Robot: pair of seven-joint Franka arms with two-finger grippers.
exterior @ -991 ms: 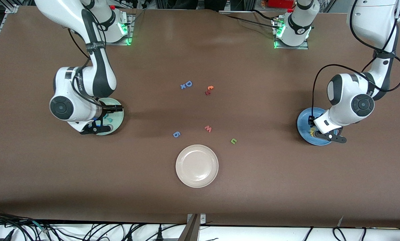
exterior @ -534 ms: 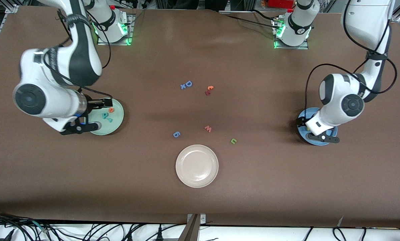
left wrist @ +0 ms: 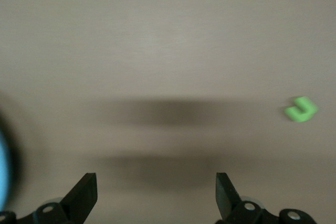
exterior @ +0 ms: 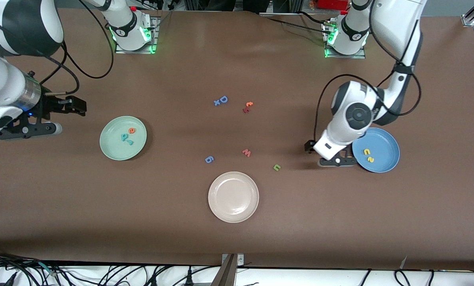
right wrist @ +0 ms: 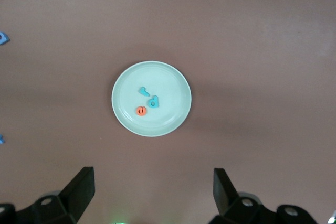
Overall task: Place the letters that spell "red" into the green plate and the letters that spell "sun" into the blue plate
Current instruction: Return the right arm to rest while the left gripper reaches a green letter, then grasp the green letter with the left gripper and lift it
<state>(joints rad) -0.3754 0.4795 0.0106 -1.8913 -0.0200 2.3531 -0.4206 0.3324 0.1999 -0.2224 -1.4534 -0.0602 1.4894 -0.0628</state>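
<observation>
The green plate holds the orange "e", the teal "d" and the teal "r". In the blue plate lie the yellow "u" and the yellow "s". The green "n" lies on the bare table between the blue plate and the cream plate. My left gripper hangs open and empty over the table beside the blue plate, on the side toward the "n". My right gripper is open and empty, high over the table beside the green plate.
A cream-white plate sits near the front middle. Loose letters lie mid-table: a blue "D", a small blue "x", an orange "t", a red "w" and a blue "g".
The left gripper opened over the blue plate, left a yellow letter there and moved off toward the table's middle. The right arm rose and drew away from the green plate.
</observation>
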